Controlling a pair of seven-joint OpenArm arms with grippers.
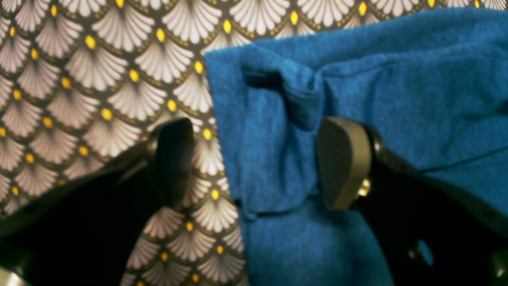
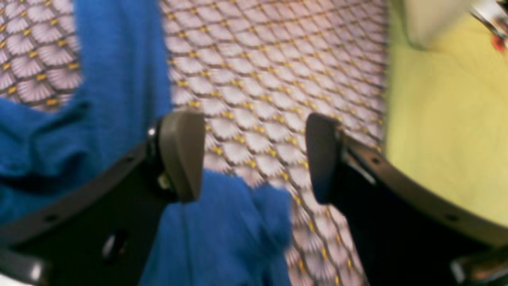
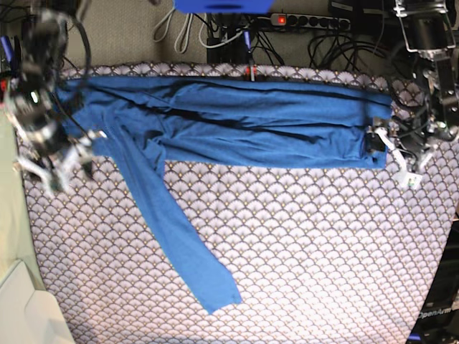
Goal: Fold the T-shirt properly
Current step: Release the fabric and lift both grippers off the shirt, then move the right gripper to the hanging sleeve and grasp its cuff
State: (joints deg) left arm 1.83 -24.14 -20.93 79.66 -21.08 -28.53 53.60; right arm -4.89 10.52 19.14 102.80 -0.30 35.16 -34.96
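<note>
The blue T-shirt (image 3: 237,122) lies as a long folded band across the far part of the table, with one sleeve (image 3: 179,244) trailing diagonally toward the front. My left gripper (image 3: 387,147) is at the band's right end. In the left wrist view it (image 1: 258,163) is open, and the shirt's bunched edge (image 1: 278,151) lies loose between its fingers. My right gripper (image 3: 61,161) hovers at the band's left end. Seen from the right wrist, it (image 2: 254,157) stands open over the tablecloth, with blue cloth (image 2: 119,59) beside and below its left finger (image 2: 182,155).
The scallop-patterned tablecloth (image 3: 301,244) covers the table. A power strip and cables (image 3: 301,25) run behind the far edge. Yellowish floor (image 2: 444,131) shows past the table's left side, and a white box (image 3: 29,315) sits at the front left corner.
</note>
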